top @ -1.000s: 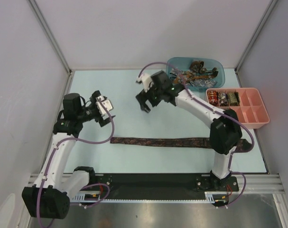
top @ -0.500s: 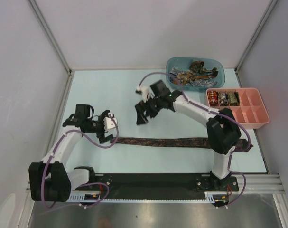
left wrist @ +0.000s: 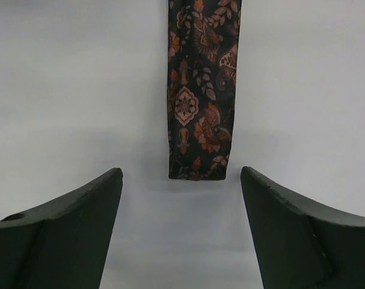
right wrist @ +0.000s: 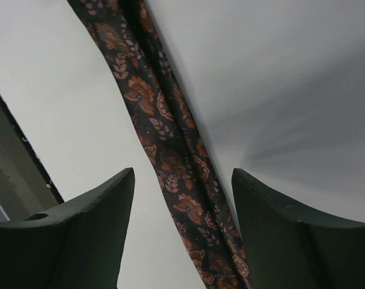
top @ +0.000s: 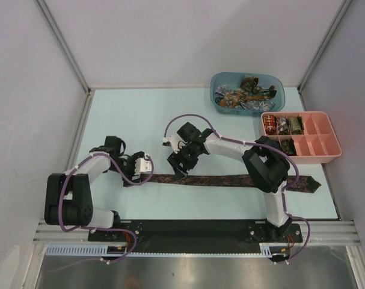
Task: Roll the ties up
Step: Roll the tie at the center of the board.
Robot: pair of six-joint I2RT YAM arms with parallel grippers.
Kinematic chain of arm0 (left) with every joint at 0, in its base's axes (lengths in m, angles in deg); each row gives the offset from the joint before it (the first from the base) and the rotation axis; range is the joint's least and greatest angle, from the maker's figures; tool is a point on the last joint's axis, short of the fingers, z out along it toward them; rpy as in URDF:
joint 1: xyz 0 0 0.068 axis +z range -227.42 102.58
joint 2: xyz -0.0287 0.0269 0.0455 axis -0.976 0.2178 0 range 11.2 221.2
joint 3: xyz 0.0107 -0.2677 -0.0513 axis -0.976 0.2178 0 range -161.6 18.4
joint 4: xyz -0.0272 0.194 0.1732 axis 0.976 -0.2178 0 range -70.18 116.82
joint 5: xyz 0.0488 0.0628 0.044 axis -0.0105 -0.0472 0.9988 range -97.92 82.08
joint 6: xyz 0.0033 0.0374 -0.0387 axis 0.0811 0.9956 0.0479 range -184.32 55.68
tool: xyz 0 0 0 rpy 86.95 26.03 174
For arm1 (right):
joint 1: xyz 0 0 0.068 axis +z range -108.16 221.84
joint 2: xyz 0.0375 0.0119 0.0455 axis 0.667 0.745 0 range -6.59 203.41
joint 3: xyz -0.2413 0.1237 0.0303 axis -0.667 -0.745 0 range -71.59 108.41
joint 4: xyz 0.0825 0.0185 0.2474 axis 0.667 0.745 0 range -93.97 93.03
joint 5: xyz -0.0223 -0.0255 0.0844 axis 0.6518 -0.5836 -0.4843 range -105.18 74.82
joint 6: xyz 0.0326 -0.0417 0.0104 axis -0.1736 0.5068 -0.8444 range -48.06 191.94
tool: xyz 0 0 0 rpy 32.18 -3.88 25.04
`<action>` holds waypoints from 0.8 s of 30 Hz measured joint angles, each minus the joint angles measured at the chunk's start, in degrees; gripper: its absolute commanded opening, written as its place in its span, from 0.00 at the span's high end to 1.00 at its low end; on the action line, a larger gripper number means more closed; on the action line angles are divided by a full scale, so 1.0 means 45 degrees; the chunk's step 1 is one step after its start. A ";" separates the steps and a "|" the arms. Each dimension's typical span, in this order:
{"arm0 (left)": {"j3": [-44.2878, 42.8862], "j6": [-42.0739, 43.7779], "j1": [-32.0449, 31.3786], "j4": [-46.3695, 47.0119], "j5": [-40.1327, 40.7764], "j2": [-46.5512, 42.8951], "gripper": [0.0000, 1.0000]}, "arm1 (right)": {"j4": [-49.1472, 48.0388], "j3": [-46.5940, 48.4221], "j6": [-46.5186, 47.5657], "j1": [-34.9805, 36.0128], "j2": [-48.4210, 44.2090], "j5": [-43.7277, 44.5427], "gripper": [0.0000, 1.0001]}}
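1. The tie (top: 218, 179) lay flat and straight along the near part of the worktop (top: 128, 120), with its wide pointed end to your right and its narrow cut end to your left.
2. Your left hand (left wrist: 181, 178) sat at that narrow end, spread wide and holding nothing. The cut edge lay just ahead, between the two tips.
3. Your right hand (right wrist: 183, 174) hung a little further along the same tie, also wide and empty. The fabric ran between its fingers without being pinched.
4. The step in hand looked like starting the roll from the narrow end. To do it well, you needed to take that end squarely, with both edges inside the grip, so the first turn came over straight rather than skewed.
5. The right hand was probably best used to press the strip flat and keep it in line while the left turned.
6. A tight first fold mattered, because a loose core in thin cloth would likely spring apart.
7. Further back on your right, the pink tray (top: 323, 144) held rolled ties (top: 281, 124) in the left cells of its far row.
8. Farthest off, the blue tub (top: 277, 102) held a heap of loose ties (top: 242, 96).
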 measured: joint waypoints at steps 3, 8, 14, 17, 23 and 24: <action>0.0000 0.0136 0.0000 0.0083 0.0107 0.0243 0.25 | 0.0083 0.0000 0.0131 0.0107 0.0223 0.0345 0.36; 0.0000 0.0170 0.0000 0.0131 0.0189 0.0325 0.35 | 0.0029 0.0121 0.0345 0.0321 0.0442 0.0874 0.41; -0.0005 0.0165 0.0000 0.0117 0.0189 0.0325 0.48 | -0.0117 0.0350 0.0568 0.0539 0.0602 0.1608 0.48; -0.0015 0.0160 0.0000 0.0063 0.0185 0.0325 0.52 | -0.0209 0.0398 0.0607 0.0539 0.0646 0.1778 0.51; -0.0301 0.0121 -0.0019 -0.0384 0.0083 0.0209 0.58 | -0.0287 0.0398 0.0636 0.0563 0.0675 0.1860 0.55; -0.0364 0.0121 -0.0034 -0.0457 0.0053 0.0151 0.59 | -0.0306 0.0398 0.0646 0.0563 0.0680 0.1870 0.56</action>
